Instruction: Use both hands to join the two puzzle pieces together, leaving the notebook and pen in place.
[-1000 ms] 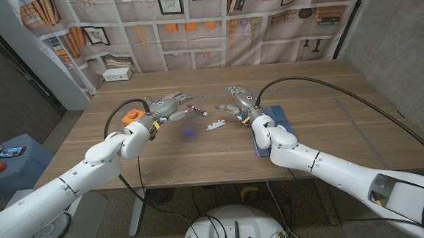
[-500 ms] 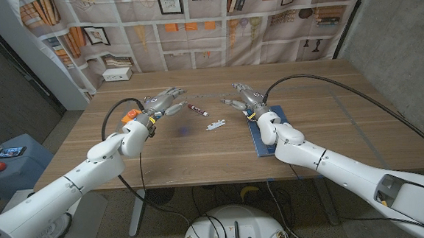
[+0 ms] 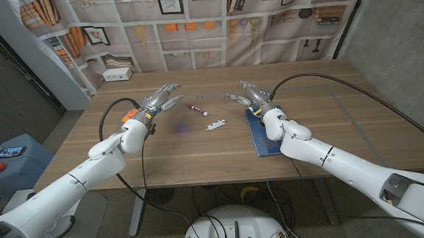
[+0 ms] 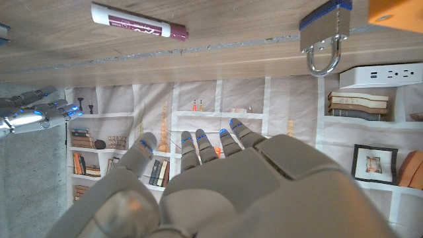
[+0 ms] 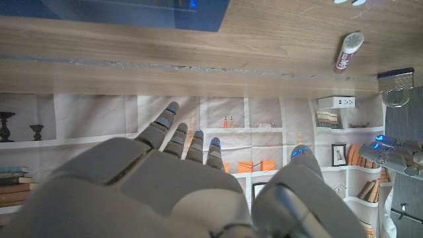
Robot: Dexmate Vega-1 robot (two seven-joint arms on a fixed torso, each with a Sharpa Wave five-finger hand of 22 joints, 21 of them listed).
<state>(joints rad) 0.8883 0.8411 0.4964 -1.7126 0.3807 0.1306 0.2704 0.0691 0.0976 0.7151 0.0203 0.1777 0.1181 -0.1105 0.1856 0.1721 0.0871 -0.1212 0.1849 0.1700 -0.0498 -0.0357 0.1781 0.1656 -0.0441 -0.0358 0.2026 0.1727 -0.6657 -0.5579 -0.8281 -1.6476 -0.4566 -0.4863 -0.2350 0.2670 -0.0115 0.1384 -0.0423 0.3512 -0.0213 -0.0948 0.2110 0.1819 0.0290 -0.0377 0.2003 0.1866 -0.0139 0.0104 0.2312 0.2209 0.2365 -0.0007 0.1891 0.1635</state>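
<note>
Puzzle pieces (image 3: 213,125): joined-looking, mid-table between the hands, untouched.
Left hand (image 3: 158,99): fingers spread, empty, lifted clear.
Right hand (image 3: 246,95): same.
Pen (image 3: 197,110), notebook (image 3: 266,133): kept undisturbed.

You draw both hands back from the middle of the table toward its far edge. Your left hand (image 3: 158,99), a second ago close by the pen (image 3: 198,110), now sits apart from it, fingers spread. Your right hand (image 3: 246,94) has left the white puzzle piece (image 3: 213,125) and hangs farther back, fingers spread and holding nothing.
</note>
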